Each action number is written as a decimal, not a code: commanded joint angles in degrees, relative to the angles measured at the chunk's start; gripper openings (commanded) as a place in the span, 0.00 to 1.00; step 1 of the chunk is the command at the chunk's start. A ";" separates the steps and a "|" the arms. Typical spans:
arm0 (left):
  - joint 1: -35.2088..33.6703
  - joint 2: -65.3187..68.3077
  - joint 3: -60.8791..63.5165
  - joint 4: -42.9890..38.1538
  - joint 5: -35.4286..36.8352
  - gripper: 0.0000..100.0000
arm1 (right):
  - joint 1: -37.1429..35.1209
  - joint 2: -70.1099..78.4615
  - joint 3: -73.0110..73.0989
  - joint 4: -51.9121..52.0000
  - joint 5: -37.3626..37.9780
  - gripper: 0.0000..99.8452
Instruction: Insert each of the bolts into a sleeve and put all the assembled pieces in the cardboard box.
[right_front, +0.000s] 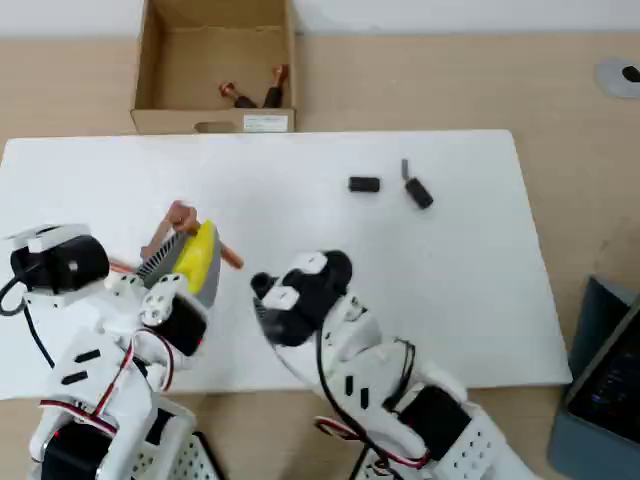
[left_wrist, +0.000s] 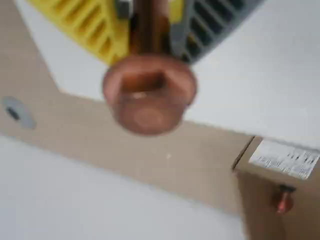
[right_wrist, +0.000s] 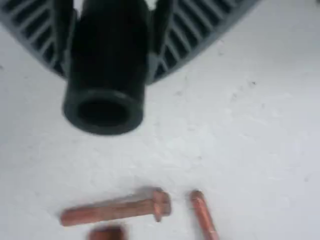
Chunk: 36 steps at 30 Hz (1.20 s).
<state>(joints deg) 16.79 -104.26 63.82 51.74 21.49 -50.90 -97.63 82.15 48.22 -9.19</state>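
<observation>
Over white board (right_front: 450, 300), left pincer (left_wrist: 149, 35) clamps bolt (left_wrist: 149, 95), right pincer (right_wrist: 107, 45) clamps sleeve (right_wrist: 106, 95); box (right_front: 147, 60) label (right_front: 265, 123) illegible.

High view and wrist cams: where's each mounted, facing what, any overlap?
High view: fixed overhead, looking down on white board, cardboard box, both arms.
Left wrist view: on left arm, looking past its pincer and held copper bolt toward the box.
Right wrist view: on right arm, looking past its pincer and held black sleeve at loose bolts.
Shared: high and left wrist views both show that bolt and box.
</observation>
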 joint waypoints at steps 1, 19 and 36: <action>0.70 -0.22 -0.18 -2.46 0.53 0.00 | -0.75 -0.66 -0.13 -1.58 0.35 0.01; 7.03 -0.22 -0.09 1.76 0.00 0.00 | -0.48 -0.66 -0.48 -1.58 5.63 0.01; 6.95 -0.22 0.09 5.98 -3.16 0.00 | -0.40 -0.66 -2.77 -2.81 8.18 0.01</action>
<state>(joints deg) 23.38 -104.26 64.18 57.01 18.77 -51.16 -97.63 82.15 46.99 -1.63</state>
